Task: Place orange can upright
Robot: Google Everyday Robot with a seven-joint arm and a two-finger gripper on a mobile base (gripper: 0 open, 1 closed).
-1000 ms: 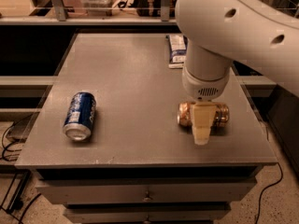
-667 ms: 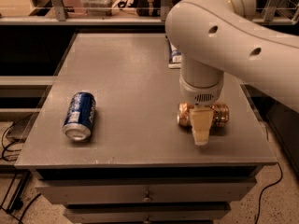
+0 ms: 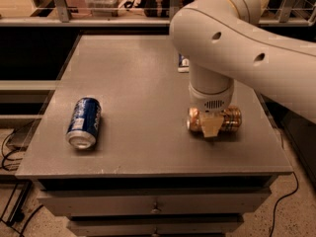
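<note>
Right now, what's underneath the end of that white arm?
The gripper sits over an orange can lying on its side on the grey table. Its two ends show; its middle is covered.

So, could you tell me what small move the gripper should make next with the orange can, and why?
Probably a short lift straight up, if the grasp proves firm. The orange can lies on its side on the table, and the gripper sits right over its middle; it likely needs clearance before being turned upright.
</note>
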